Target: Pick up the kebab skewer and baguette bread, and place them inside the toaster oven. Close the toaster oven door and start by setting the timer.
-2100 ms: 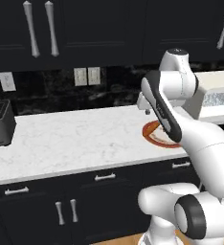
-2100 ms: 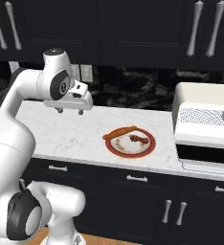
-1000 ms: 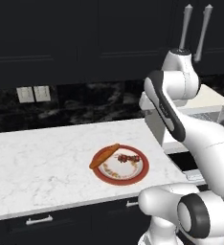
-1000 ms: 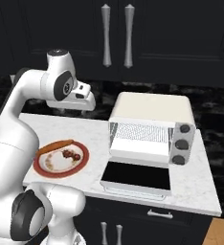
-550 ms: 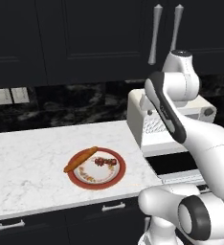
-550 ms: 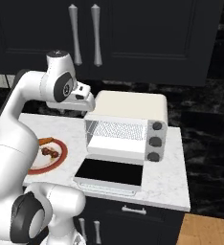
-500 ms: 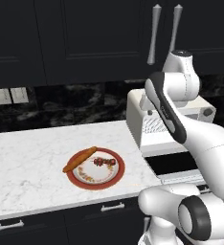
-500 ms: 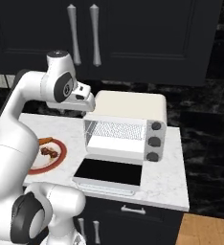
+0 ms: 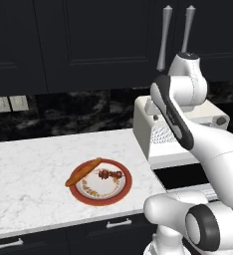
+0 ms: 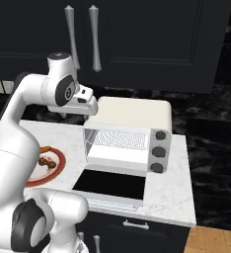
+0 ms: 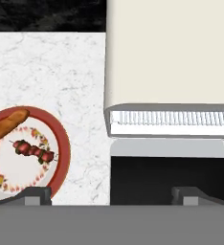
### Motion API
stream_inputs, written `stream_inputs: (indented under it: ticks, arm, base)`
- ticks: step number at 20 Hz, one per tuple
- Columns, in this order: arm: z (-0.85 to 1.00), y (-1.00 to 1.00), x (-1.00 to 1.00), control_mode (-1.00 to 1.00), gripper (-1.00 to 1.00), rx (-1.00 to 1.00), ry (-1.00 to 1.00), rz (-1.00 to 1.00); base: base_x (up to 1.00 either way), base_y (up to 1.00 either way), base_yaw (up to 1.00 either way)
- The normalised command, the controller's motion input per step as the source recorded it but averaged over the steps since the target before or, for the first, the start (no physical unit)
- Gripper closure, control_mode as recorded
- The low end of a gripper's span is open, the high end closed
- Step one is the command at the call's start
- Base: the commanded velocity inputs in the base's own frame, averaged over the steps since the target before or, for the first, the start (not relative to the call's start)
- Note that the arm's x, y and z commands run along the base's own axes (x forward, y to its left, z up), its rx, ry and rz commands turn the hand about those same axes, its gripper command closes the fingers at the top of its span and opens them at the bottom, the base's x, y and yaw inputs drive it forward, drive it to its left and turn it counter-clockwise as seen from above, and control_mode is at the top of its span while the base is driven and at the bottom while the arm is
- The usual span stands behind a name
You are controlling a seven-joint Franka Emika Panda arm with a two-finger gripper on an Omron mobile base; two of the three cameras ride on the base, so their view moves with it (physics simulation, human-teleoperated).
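Observation:
A red-rimmed plate (image 9: 76,191) on the white marble counter carries the baguette bread (image 9: 83,172) and, beside it, the kebab skewer (image 9: 108,174). Both also show in the hand view: baguette bread (image 11: 6,124), kebab skewer (image 11: 33,150). To the plate's right stands the cream toaster oven (image 10: 130,118). The toaster oven door (image 10: 110,185) lies folded down flat, so the wire rack inside shows. My gripper (image 11: 111,195) hangs high above the counter, over the oven's left front corner. It is open and empty, with its fingertips (image 11: 35,194) wide apart.
Black upper cabinets with long silver handles (image 10: 80,37) hang above the counter. Wall outlets (image 9: 10,103) sit on the dark backsplash at the left. The counter ends just right of the oven (image 10: 186,207), with wooden floor beyond. Bare marble (image 9: 29,169) lies left of the plate.
The base has driven right along the counter, so the plate slid left in both views and the oven came into the middle. The arm kept its pose and the gripper stayed open.

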Motion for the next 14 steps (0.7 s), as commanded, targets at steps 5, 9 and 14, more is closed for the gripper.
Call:
stream_inputs:
  ticks: [5, 9, 14]
  arm:
    - [0.00, 0.00, 0.00, 1.00, -1.00, 0.00, 0.00, 0.00]
    - [0.00, 0.00, 0.00, 1.00, -1.00, 0.00, 0.00, 0.00]
    - [-0.05, -0.22, -0.29, -1.00, -1.00, 0.02, -0.05, 0.00]
  base:
    - [0.24, 0.00, 0.00]
    - [0.00, 0.00, 0.00]
    - [0.00, 0.00, 0.00]
